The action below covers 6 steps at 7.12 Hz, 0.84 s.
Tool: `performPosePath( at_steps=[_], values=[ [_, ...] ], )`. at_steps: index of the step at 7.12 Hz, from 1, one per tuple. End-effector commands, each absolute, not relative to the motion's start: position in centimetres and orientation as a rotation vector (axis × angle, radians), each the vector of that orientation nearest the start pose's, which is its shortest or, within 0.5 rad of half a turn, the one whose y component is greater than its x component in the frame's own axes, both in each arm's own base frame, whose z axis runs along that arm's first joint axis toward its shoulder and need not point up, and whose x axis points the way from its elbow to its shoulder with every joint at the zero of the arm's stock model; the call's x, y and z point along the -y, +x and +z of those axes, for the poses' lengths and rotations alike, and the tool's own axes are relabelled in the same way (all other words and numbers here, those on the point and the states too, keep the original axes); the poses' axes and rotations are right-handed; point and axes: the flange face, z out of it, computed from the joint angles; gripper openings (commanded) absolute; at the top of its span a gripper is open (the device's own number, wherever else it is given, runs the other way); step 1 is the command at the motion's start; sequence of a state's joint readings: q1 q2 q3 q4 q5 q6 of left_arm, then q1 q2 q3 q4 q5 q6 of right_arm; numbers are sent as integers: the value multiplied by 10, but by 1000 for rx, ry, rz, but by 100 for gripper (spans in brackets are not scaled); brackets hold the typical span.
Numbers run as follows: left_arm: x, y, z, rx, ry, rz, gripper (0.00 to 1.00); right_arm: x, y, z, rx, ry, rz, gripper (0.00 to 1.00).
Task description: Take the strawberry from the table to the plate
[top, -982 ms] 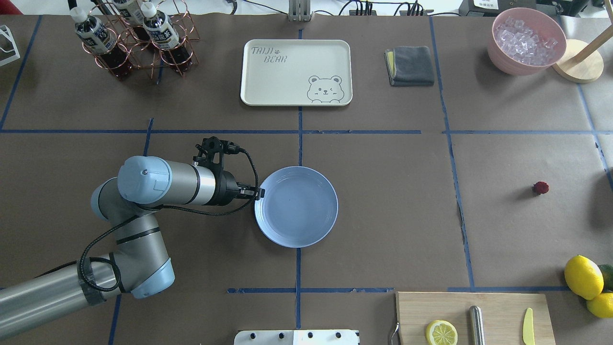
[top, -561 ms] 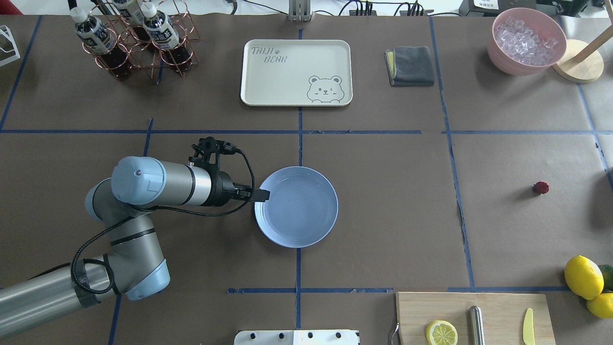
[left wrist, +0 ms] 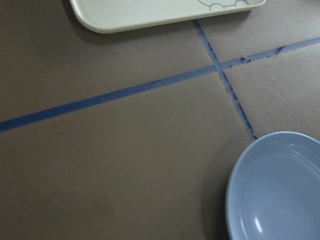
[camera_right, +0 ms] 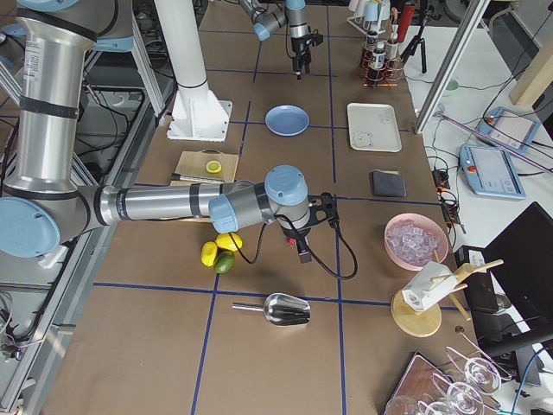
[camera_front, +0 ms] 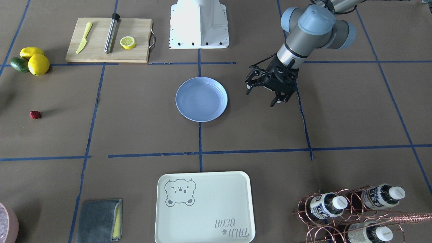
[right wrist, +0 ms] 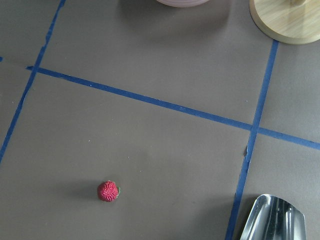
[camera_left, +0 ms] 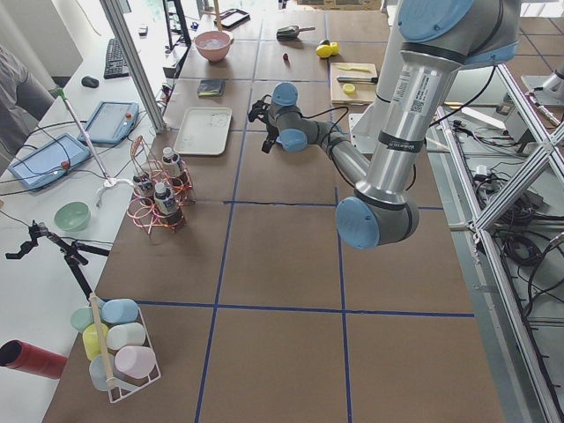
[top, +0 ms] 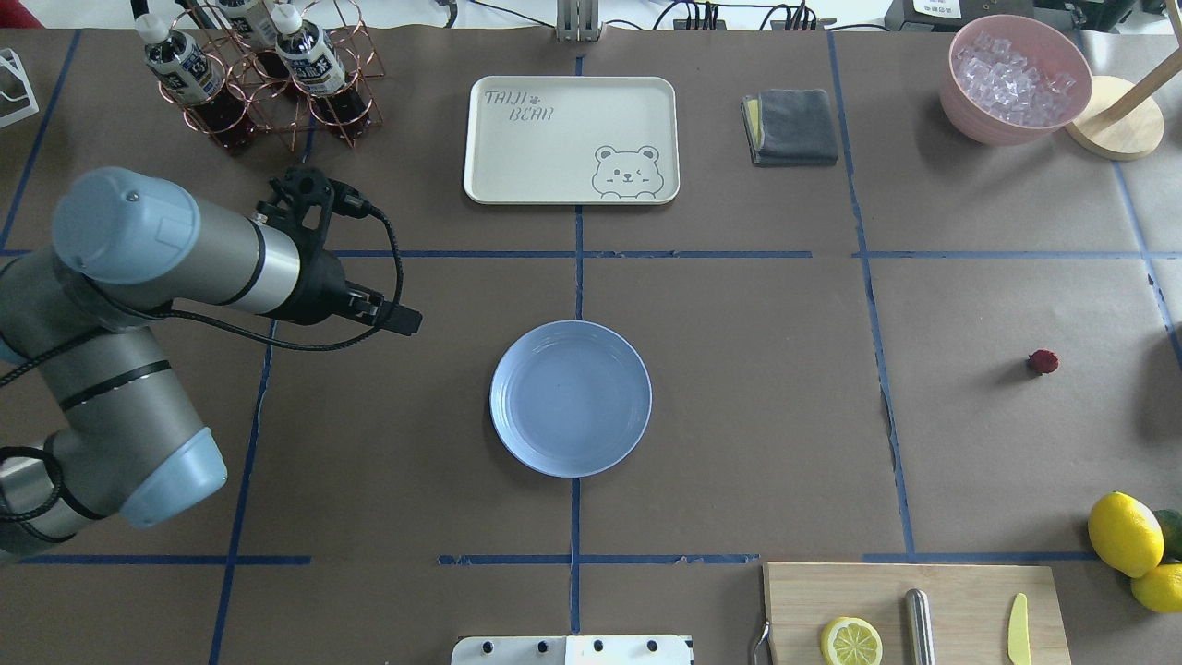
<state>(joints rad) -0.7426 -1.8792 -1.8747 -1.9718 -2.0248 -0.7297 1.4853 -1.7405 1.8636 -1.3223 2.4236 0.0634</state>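
Observation:
The strawberry (top: 1043,362) is a tiny dark-red berry lying alone on the brown table (top: 739,416) at the far right, and it also shows in the front view (camera_front: 35,115) and the right wrist view (right wrist: 108,191). The pale-blue plate (top: 571,398) sits bare at the table's middle (camera_front: 201,99). My left gripper (camera_front: 260,98) hangs open and holds nothing, left of the plate and apart from it (top: 406,321). The right gripper (camera_right: 302,251) shows only in the right side view, above the berry's area, and it is open and holds nothing.
A cream bear tray (top: 571,139) lies beyond the plate. A copper bottle rack (top: 259,74) stands at the back left. At the back right are a grey cloth (top: 790,126) and a pink ice bowl (top: 1014,78). Near the front right are a cutting board (top: 910,610), lemons (top: 1125,534) and a metal scoop (right wrist: 272,220).
My left gripper has drawn back from the plate's left rim, moving left and toward the back. The plate and the strawberry have not moved.

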Motion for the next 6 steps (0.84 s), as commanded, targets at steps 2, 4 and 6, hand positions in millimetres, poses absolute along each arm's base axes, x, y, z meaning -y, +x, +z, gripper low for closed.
performPosePath(
  at_steps=[2,4,6],
  values=[
    [524,97,440,-958,380,323,100,459,-24,505,855,299,-177,100],
    [537,30,521,-810,157,141,100,453,-64,474,838,289,-157,100],
    [527,-36,592,-666,149,235,100,455,-92,460,860,281,-199,100]
  ],
)
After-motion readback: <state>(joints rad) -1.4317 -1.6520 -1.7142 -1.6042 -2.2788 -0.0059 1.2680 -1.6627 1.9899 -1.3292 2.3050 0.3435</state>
